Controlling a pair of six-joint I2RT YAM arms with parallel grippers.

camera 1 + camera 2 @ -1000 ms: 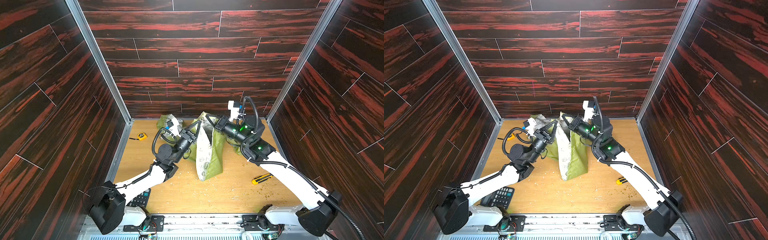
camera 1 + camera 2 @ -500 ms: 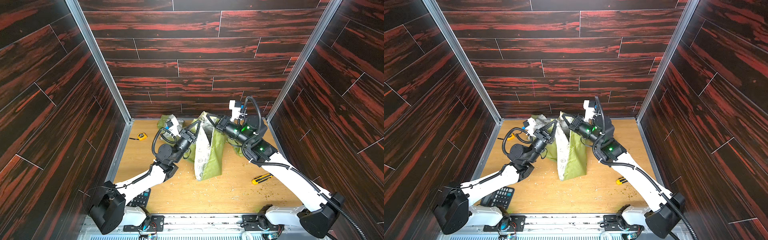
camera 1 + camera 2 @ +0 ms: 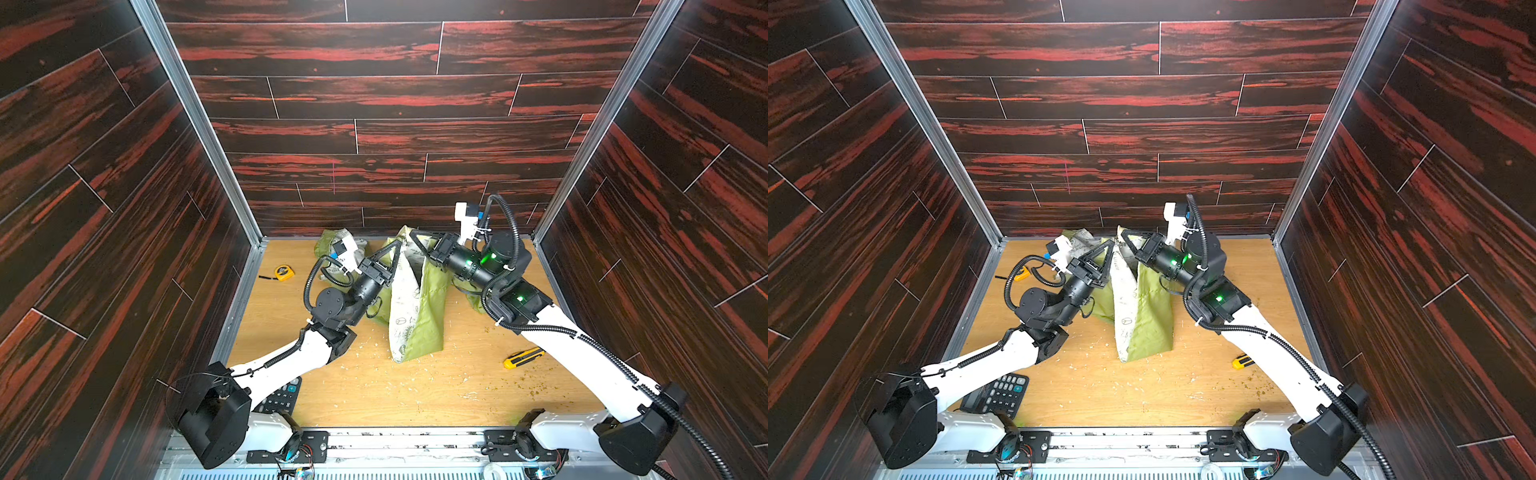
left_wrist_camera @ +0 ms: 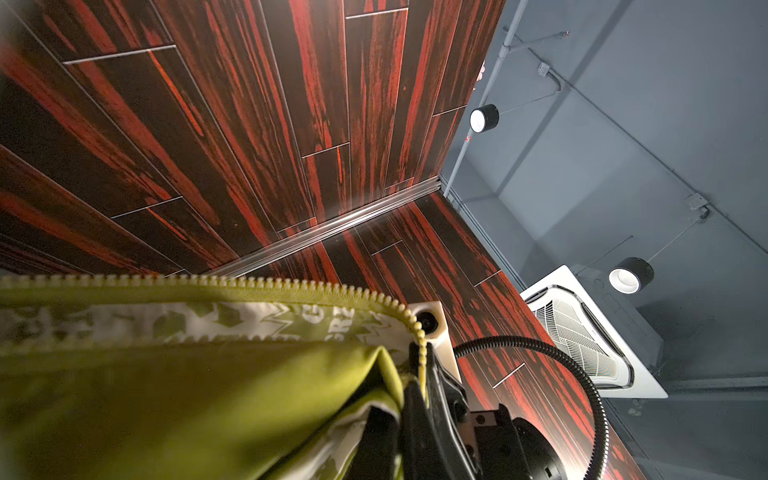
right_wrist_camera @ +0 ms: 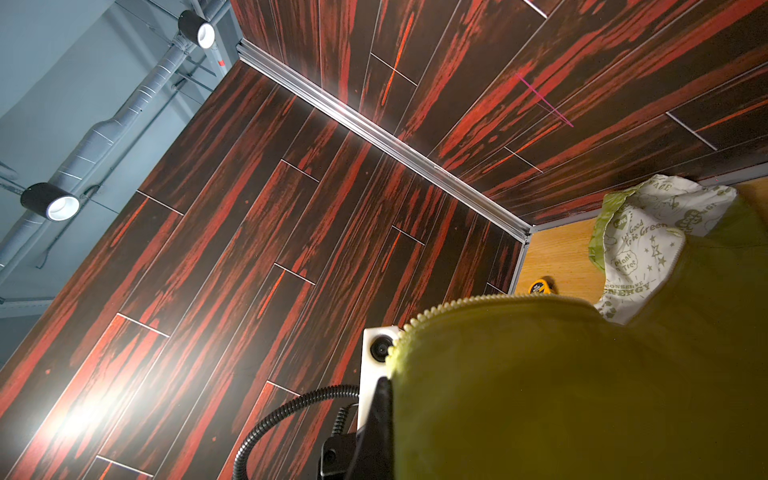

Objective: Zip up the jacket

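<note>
The thin lime-green hooded jacket (image 3: pixel 430 320) hung as a creased tent over the far middle of the light wooden table (image 3: pixel 374 395), with its white printed lining exposed. The left gripper (image 3: pixel 397 246) and right gripper (image 3: pixel 412 233) were each clamped fully closed on its raised, toothed zipper edge (image 4: pixel 249 284). The hem rested on the table.

The jacket (image 3: pixel 419 316) hangs peaked from the left gripper (image 3: pixel 397 245) and right gripper (image 3: pixel 411 232), both clamped on its top, near the table's (image 3: pixel 374 395) far edge; tape measure (image 3: pixel 284 272) toward the far-left corner, knife (image 3: pixel 523 358) by the right edge.
</note>
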